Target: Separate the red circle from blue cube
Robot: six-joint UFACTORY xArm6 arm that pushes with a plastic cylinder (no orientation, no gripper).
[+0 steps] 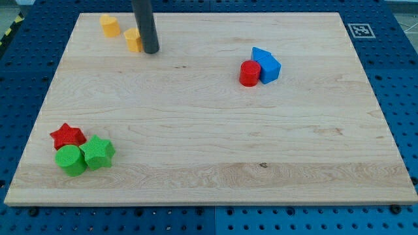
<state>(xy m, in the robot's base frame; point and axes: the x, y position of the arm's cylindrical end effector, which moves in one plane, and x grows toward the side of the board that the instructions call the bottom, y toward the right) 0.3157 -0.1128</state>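
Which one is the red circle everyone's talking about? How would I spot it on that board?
Look at the wooden board's upper right area, where three blocks sit touching. The red circle is the short round one on the left of the blue cube. The only other red piece is a star at the lower left.

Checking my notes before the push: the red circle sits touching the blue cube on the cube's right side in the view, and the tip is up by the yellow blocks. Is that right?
Not quite. The camera view shows the red circle touching the blue cube on the cube's left side, not its right. The rest holds: my tip is at the view's top, right beside a yellow block, with another yellow block further left.
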